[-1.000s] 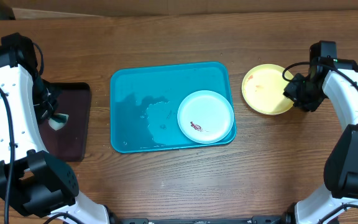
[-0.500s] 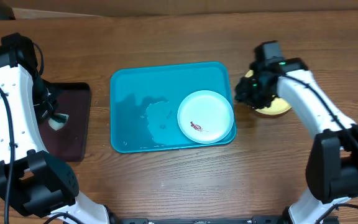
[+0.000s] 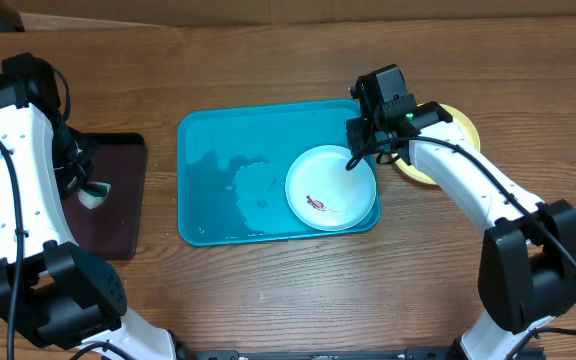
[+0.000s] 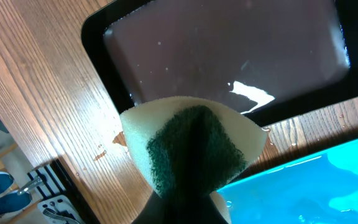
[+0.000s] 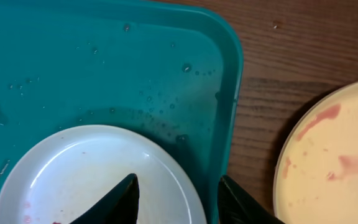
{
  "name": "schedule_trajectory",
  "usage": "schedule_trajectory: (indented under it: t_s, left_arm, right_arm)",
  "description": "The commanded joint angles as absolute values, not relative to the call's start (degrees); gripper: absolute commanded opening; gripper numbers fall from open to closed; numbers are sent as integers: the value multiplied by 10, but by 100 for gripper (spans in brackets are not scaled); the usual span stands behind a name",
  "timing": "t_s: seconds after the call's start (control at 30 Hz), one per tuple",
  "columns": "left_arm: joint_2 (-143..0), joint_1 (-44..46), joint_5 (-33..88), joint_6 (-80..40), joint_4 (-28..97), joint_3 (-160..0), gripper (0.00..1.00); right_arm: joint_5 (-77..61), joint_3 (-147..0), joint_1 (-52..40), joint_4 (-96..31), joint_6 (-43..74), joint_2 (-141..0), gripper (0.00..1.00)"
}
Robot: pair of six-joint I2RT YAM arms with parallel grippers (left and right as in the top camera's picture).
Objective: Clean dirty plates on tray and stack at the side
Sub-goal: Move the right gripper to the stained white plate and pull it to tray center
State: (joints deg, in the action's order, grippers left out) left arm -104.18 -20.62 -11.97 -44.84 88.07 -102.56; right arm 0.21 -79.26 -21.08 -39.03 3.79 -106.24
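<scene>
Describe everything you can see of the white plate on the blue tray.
The white plate is small, round and glossy, apparently plastic. It lies flat in the right end of the wet blue tray, its right edge close to the rim. A small red-brown smear marks its lower left part. The right tool hangs open across its upper right edge; contact cannot be judged.

Left of the tray [image 3: 218,130], your left arm [image 3: 16,170] shows white shells, black joints and thin black cables [image 3: 10,300]; right of it, your right arm [image 3: 468,180] looks the same. Its fingers [image 5: 118,202] are black wedges.
</scene>
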Motion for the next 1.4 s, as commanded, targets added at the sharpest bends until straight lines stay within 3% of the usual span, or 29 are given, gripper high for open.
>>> schedule_trajectory:
  t_s: [0.0,0.63,1.13,1.2,1.3,1.37]
  left_arm:
    - [-1046,-206,-119,-445,880,-1023,4]
    - [-1046,-206,-119,-441,878,-1023,4]
    - [-1046,-206,-108,-433,878,-1023,4]
    - [-1046,-206,-106,-432,878,-1023,4]
    - [-1046,-205,-98,-427,877,-1023,4]
    - [-1046,-205,-73,-400,867,-1023,5]
  right_arm:
    - [-7,-791,-209,-386,-9,-1085,42]
    - [-63,-791,-210,-439,-17,-1156,42]
    - [-110,-791,-241,-518,78,-1168,42]
    - [-111,-791,-246,-504,95,-1168,37]
    - [-113,-791,-252,-484,125,-1168,19]
    - [-115,-791,-257,-476,127,-1168,18]
